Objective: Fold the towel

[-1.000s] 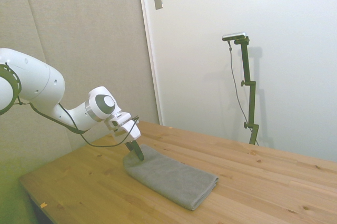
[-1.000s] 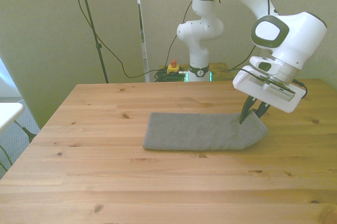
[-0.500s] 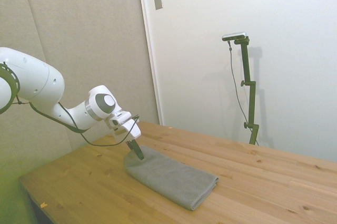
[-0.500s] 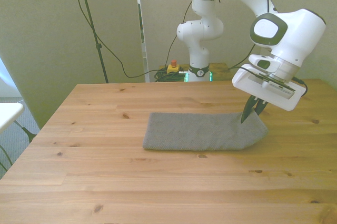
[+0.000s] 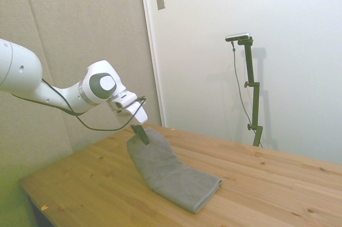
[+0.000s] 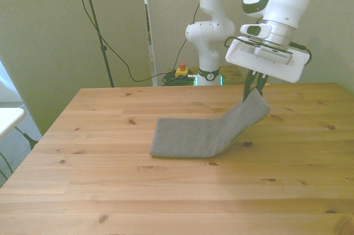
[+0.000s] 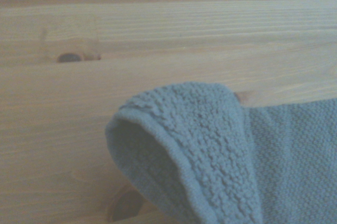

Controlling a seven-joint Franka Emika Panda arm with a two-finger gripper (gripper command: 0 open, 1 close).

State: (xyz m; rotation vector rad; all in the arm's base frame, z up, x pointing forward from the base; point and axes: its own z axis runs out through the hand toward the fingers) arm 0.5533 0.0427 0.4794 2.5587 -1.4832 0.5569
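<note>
As our gripper [image 6: 253, 89], clamped on the towel [image 6: 204, 133], lifts one end off the counter [image 6: 166, 191], we begin the fold.

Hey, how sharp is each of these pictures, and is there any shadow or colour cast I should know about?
Side view: soft, pale, greenish tint at lower left. Front view: sharpest, evenly lit; the towel, pinched by the gripper, casts a faint shadow on the table. Wrist view: towel weave crisp, wood grain slightly blurred.
</note>
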